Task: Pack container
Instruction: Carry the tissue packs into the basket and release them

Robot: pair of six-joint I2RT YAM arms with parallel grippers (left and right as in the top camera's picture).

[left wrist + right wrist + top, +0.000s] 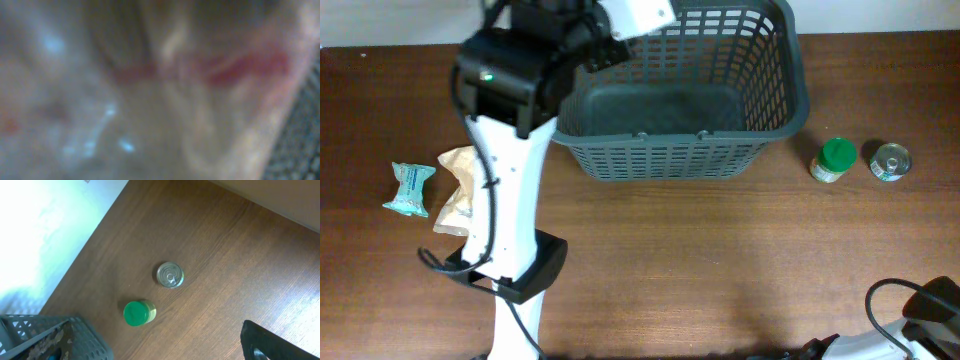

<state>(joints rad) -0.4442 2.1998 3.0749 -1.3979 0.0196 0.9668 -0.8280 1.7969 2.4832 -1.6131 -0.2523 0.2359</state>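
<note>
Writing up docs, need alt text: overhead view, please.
Left arm holds a white packet over a grey basket, top centre. A teal packet and a tan packet lie at left; a green-lidded jar and a can stand at right.

A dark brown wood-grain table (720, 260) spreads beneath both pairs of jaws. Past its far edge, to either side of the left jaws, runs a pale wall (380, 20). At the upper left of the right wrist view lies a bright, washed-out pale surface (40, 230), glaring with light.
</note>
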